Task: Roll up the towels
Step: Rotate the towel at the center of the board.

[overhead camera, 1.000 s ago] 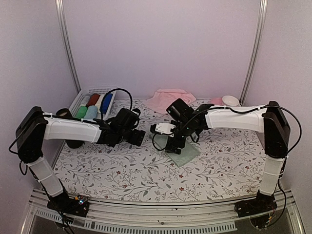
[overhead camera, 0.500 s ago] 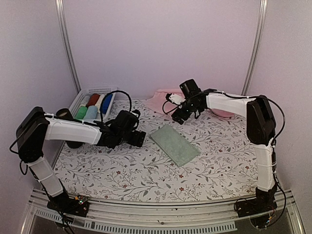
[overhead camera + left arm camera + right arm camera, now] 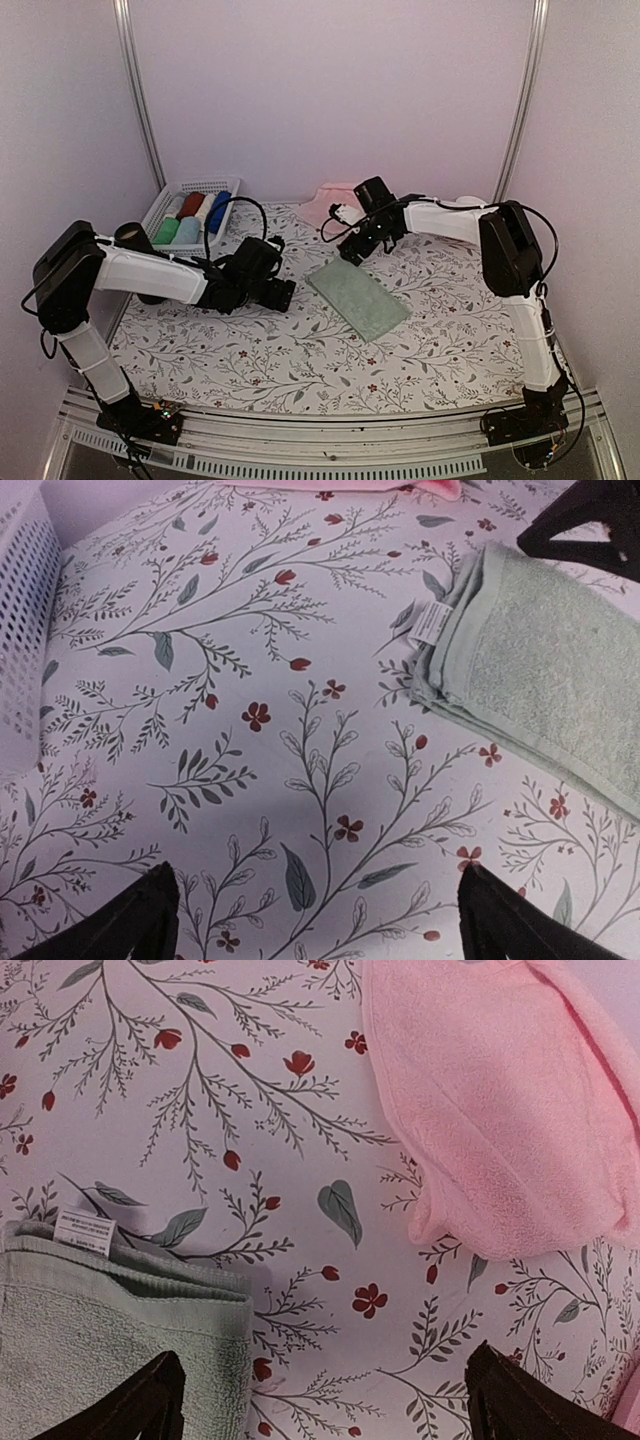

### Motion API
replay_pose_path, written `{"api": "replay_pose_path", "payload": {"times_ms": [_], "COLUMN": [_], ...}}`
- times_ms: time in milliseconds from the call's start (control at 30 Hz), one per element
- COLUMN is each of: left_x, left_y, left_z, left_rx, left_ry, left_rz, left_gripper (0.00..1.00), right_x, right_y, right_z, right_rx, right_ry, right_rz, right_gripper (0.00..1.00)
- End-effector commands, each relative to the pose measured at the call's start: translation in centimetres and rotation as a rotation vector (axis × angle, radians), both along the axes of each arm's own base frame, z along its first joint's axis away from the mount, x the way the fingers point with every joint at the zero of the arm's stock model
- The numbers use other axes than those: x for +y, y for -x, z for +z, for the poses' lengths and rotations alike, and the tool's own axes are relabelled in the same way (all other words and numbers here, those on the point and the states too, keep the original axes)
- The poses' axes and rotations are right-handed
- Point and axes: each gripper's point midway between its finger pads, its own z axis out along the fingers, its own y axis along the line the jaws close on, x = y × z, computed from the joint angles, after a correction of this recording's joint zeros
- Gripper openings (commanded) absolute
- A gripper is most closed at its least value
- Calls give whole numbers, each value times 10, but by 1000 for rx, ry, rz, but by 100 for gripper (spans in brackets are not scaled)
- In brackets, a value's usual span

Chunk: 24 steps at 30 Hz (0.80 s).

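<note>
Green towel [image 3: 358,300]: folded flat, mid-table, not yet rolled.
Pink towel [image 3: 335,205]: crumpled at the far edge, unrolled.
Left gripper [image 3: 283,292]: spread, empty, near the green towel's left side.
Right gripper [image 3: 351,252]: spread, empty, between the two towels.
Risk: a pinch may catch only the top layers and unfold instead of roll; the towel may skid on the tablecloth [image 3: 250,350].
Care tag [image 3: 432,623]: white, print illegible.

The left arm [image 3: 150,272] and right arm [image 3: 455,220] have white shells between black joints, looping black cables [image 3: 240,204], and black bases [image 3: 152,420] at 7 and 5 o'clock.
</note>
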Motion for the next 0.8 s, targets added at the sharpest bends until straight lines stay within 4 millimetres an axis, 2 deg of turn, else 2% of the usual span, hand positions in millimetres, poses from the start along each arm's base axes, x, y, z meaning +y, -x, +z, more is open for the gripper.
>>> {"api": "replay_pose_path", "payload": {"times_ms": [0,167,300,533,633,767], "left_x": [-3,-4,-4,-20,-34,-60], "left_y": [-2,-2,-2,9,15,27], "left_z": [-6,-6,0,15,16,14], "left_rx": [3,1,-17,-73,-88,-158], "left_ry": [24,22,15,29,-14,-119], "left_rz": [-1,-9,-29,-189,-273,-427], "left_gripper": [97,97,97,97,97,97], "right_x": [1,-14,-31,-69,-83,-92], "right_y": [0,-5,-11,-26,-27,-29], "right_z": [-27,-57,-71,-59,-58,-48], "right_rx": [42,43,22,-22,-17,-12], "right_ry": [11,97,169,207,214,199], "right_rz": [-11,-69,-123,-227,-250,-250], "right_gripper": [99,99,99,99,99,99]}}
